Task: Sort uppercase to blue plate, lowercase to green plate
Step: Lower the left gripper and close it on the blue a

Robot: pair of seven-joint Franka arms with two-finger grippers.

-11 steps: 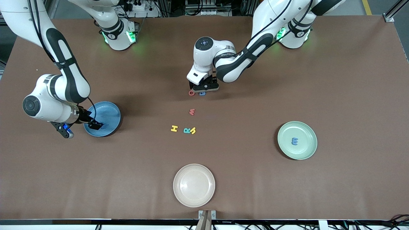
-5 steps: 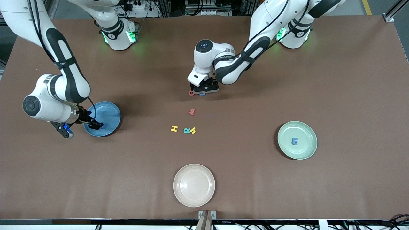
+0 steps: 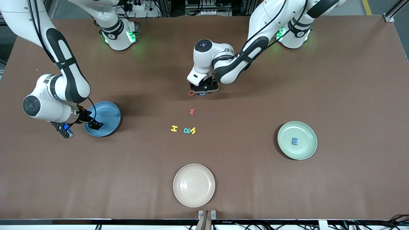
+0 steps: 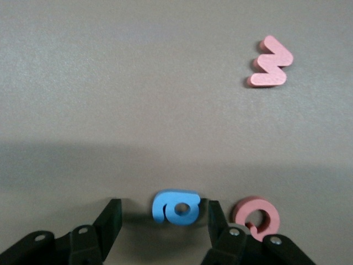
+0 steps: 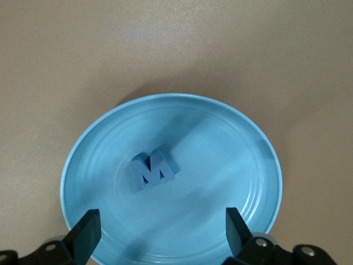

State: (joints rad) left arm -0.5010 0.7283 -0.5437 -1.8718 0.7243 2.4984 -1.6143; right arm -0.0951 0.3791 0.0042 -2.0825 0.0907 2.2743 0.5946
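My left gripper point(image 3: 202, 92) is down at the table mid-table, open, with the blue lowercase a point(image 4: 176, 207) between its fingers; one finger point(image 4: 214, 216) touches the a, the other stands apart. The red uppercase G point(image 4: 256, 218) lies just beside that finger. A red w lies nearer the front camera, then the yellow H point(image 3: 174, 128), teal R point(image 3: 187, 130) and yellow h point(image 3: 193, 130). My right gripper point(image 5: 160, 221) hangs open over the blue plate point(image 5: 265, 143), where the blue M point(image 5: 153, 169) lies. The green plate point(image 3: 311, 134) holds a blue m point(image 3: 294, 141).
A cream plate point(image 3: 194, 185) sits near the table's front edge, nearer the front camera than the letters. The right arm's elbow point(image 3: 48, 95) hangs low beside the blue plate, toward the right arm's end of the table.
My left gripper's fingers have drawn closer together round the blue a, and the wrist has settled slightly. The right arm has not moved.
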